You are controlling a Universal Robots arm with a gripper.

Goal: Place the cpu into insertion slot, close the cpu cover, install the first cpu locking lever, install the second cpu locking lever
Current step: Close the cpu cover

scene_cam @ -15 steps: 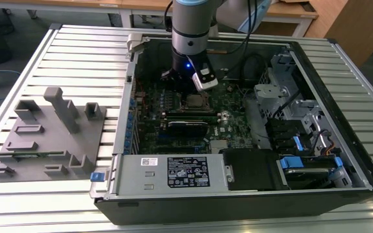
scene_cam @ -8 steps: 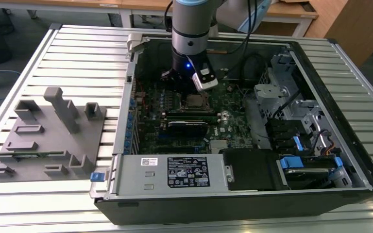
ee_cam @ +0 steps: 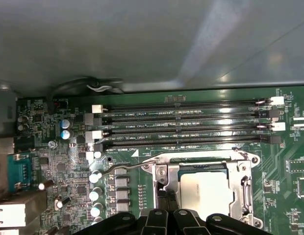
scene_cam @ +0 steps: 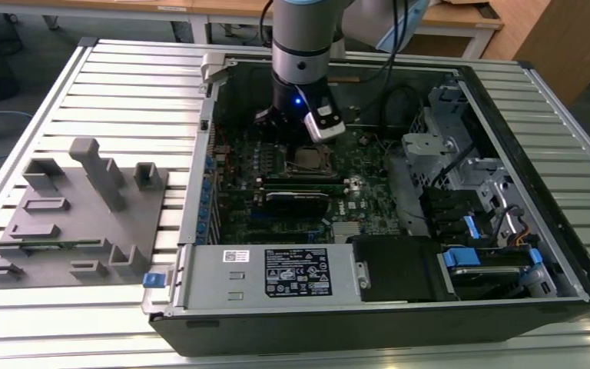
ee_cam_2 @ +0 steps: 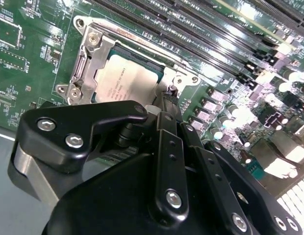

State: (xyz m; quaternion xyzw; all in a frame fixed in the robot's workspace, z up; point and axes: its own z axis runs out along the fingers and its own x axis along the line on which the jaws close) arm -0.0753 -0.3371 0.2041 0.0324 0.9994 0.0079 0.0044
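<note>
Exterior view: set high and well back from the cpu, tilted down into the open computer case, with the slatted surface around it. Both wrist views: very near the cpu, angled down past the claw, memory slots beyond the cpu. Shared by all three: the cpu; by both wrist views, the slots too.

The gripper looms close, its jaws drawn together (whether they pinch anything cannot be told). Just beyond the jaw tips lies the cpu, seated in its socket with the cpu cover down around it. Farther past the jaws, dark memory slots cross the green motherboard.
</note>
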